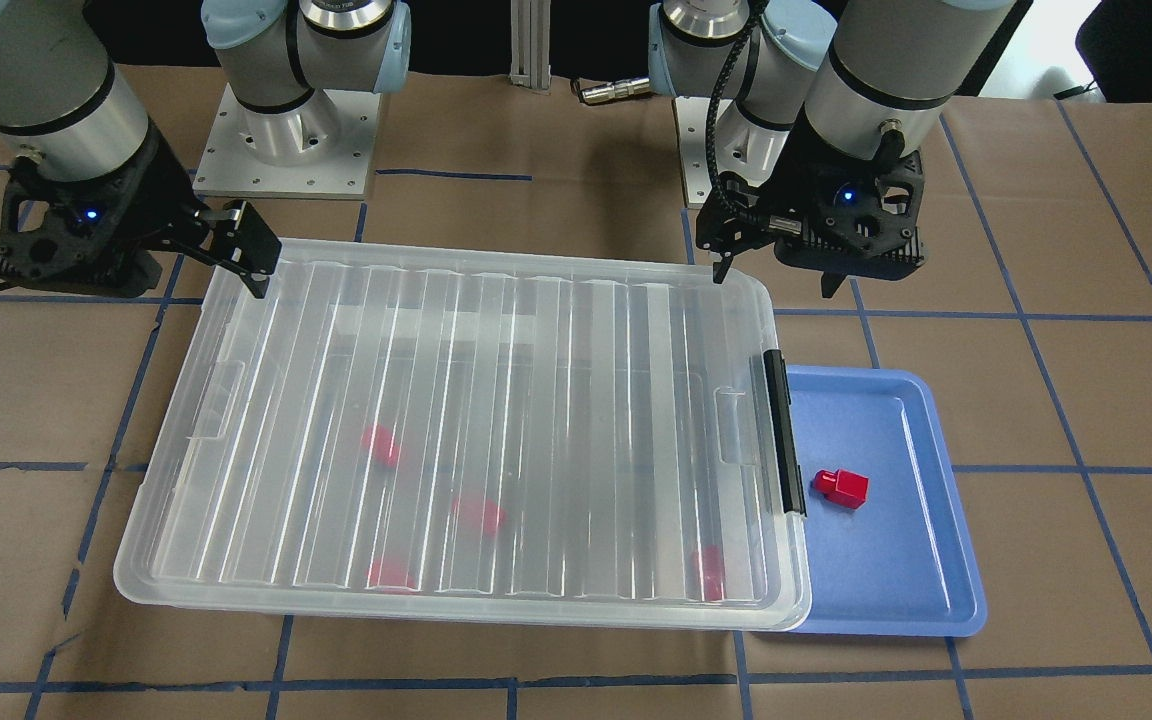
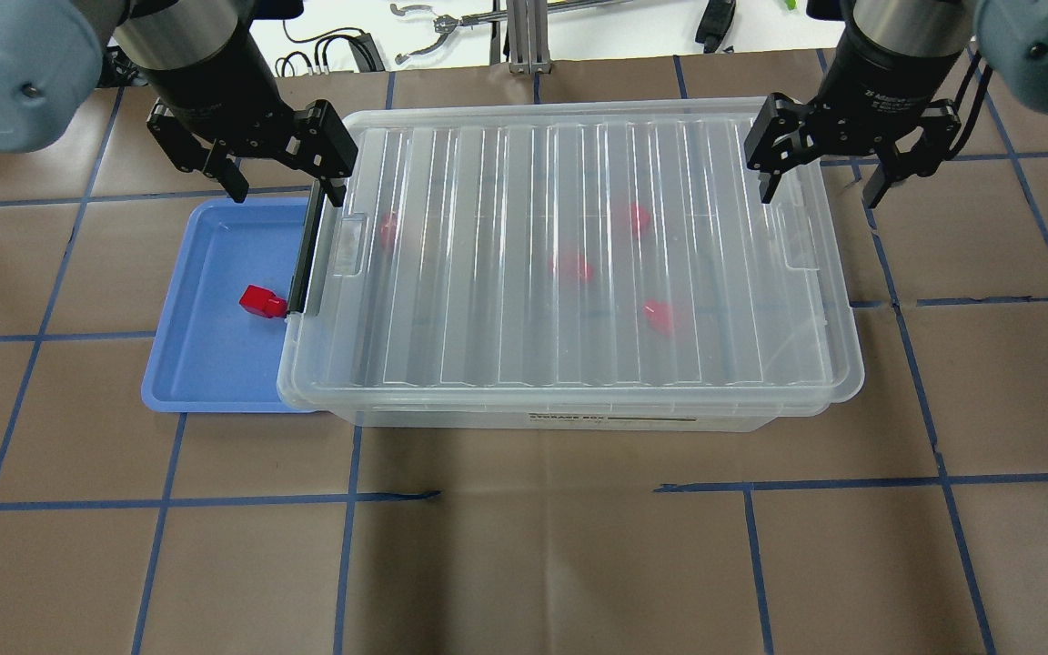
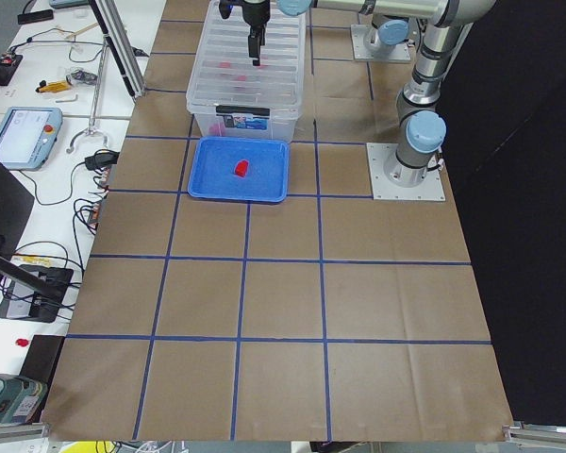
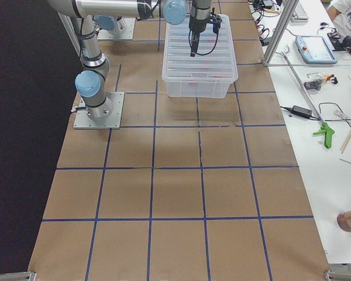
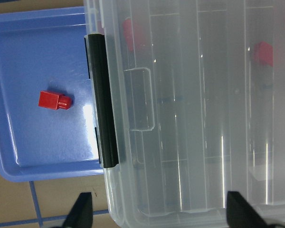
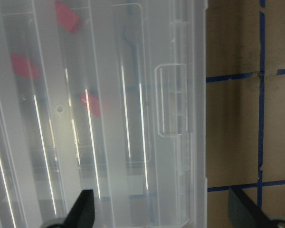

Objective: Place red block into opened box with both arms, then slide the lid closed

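The box stands mid-table with the ribbed lid lying over nearly all of it. Its black clip bar shows at the end by the blue tray. Several red blocks show blurred through the lid. One red block lies on the tray, also seen in the left wrist view. My left gripper hangs open high over the middle of the box's clip end, holding nothing. My right gripper hangs open high over the middle of the opposite end, straddling the lid's edge from above.
The blue tray sits against the box's clip end, partly under its rim. Both arm base plates stand on the robot's side of the box. Brown paper with blue tape lines covers the table. A bench with tools and cables runs along the table's long side opposite the arm bases.
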You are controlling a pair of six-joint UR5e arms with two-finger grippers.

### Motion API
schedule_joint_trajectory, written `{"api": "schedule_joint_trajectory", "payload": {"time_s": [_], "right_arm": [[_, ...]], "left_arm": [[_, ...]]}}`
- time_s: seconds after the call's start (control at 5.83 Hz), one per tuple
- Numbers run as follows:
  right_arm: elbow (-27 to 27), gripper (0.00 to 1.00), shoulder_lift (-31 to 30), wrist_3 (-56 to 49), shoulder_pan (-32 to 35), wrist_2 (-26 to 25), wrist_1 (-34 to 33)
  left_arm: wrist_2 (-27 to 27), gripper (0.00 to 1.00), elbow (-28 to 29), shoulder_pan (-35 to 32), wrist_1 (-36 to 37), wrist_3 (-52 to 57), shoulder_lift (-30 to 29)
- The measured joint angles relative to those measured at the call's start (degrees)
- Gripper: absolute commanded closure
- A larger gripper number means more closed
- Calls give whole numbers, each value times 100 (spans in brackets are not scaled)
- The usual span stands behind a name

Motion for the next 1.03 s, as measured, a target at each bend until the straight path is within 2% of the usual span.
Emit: {"api": "schedule_joint_trajectory", "payload": {"time_s": [0.17, 0.51, 1.03], "right_arm": [[42, 0, 19, -278, -332, 2, -15], [357, 0, 138, -684, -589, 43, -155], [1204, 0, 286, -769, -606, -38, -1414]], "left_arm": [[0, 1, 4, 0, 1, 4, -6], [0, 1, 8, 0, 2, 6, -15], [1, 1, 7, 0, 2, 4, -9]]}}
